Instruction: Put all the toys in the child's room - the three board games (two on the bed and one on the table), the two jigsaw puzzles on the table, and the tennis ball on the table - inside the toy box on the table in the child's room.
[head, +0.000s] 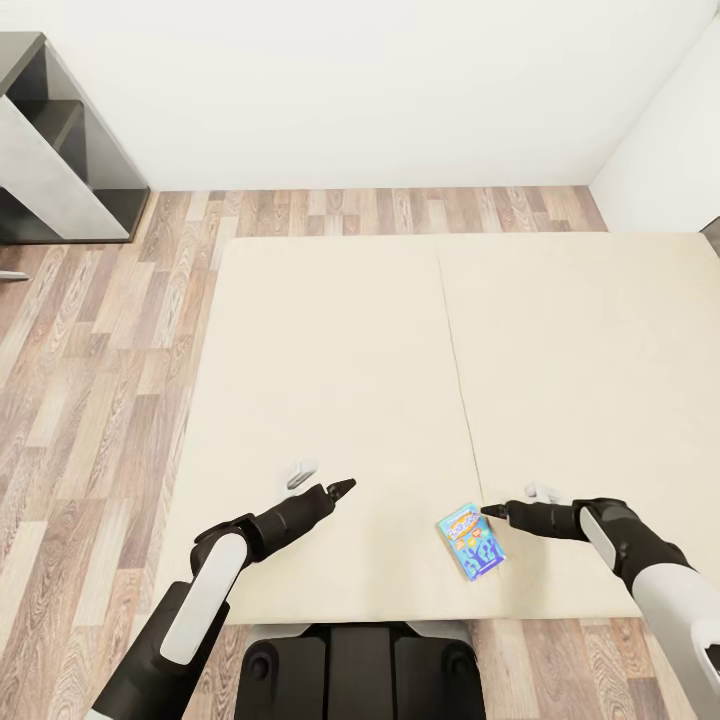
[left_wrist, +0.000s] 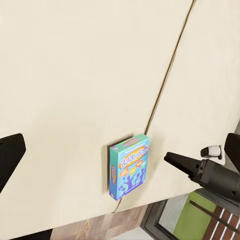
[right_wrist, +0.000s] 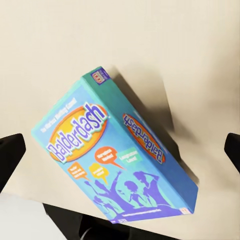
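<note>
A small blue board game (head: 470, 541) lettered Balderdash lies flat on the beige bed (head: 340, 340), near its front edge and on the mattress seam. My right gripper (head: 489, 511) hovers open at the box's far right corner. In the right wrist view the box (right_wrist: 115, 160) lies close below, between the wide-spread fingers. My left gripper (head: 346, 487) hangs open over bare mattress, a good way left of the box. The left wrist view takes in the box (left_wrist: 128, 166) and the right gripper (left_wrist: 172, 160) beside it. The toy box is out of view.
Wood floor (head: 90, 400) runs along the bed's left side and far end. A dark grey and light grey furniture piece (head: 60, 150) stands at the far left against the white wall. My base (head: 360, 670) is against the bed's front edge.
</note>
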